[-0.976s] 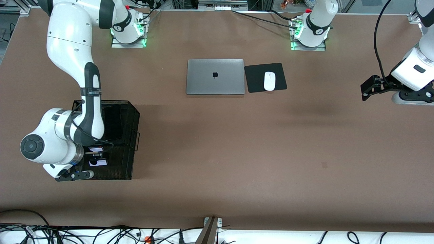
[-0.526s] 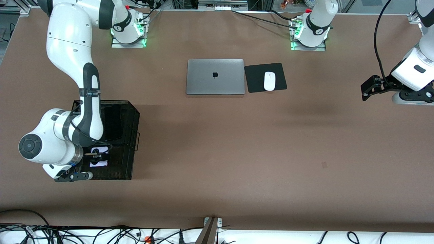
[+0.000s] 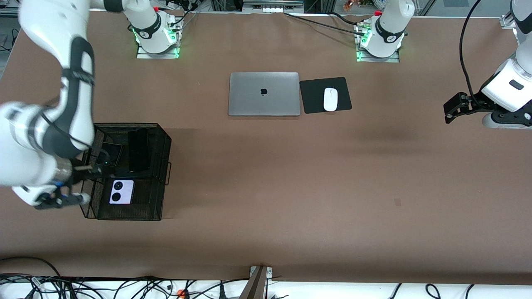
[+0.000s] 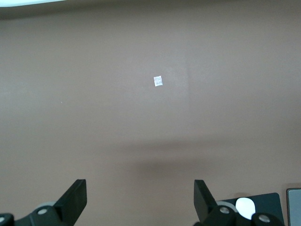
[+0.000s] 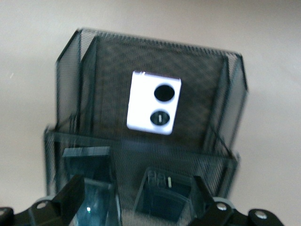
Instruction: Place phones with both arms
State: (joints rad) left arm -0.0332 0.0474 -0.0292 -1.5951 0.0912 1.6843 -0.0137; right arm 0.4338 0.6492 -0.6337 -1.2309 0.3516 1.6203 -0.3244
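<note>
1. The small squarish lavender phone with two black circles lies flat in the black wire-mesh organizer basket, in the compartment nearer the front camera. In the right wrist view the same lavender phone sits alone on the mesh floor of that compartment, clear of the walls.
2. The small squarish black phone lies in the basket's compartment farther from the front camera, with a small green light showing on it.
3. The long slim black slab phone lies in that same farther section, just beside the squarish black phone and toward the left arm's end of the basket.
4. The basket stands at the right arm's end of the brown table.
5. The right gripper hangs at the basket's outer edge, over the rim toward the right arm's end. In the right wrist view its fingers are spread wide and hold nothing.
6. The left gripper waits above the table, well apart from the basket at the left arm's end. In the left wrist view its fingers stand spread apart, with nothing between them.
7. A closed silver laptop lies farther from the front camera than the basket, toward the table's middle.
8. A white computer mouse rests on a black mouse pad just beside the laptop.
</note>
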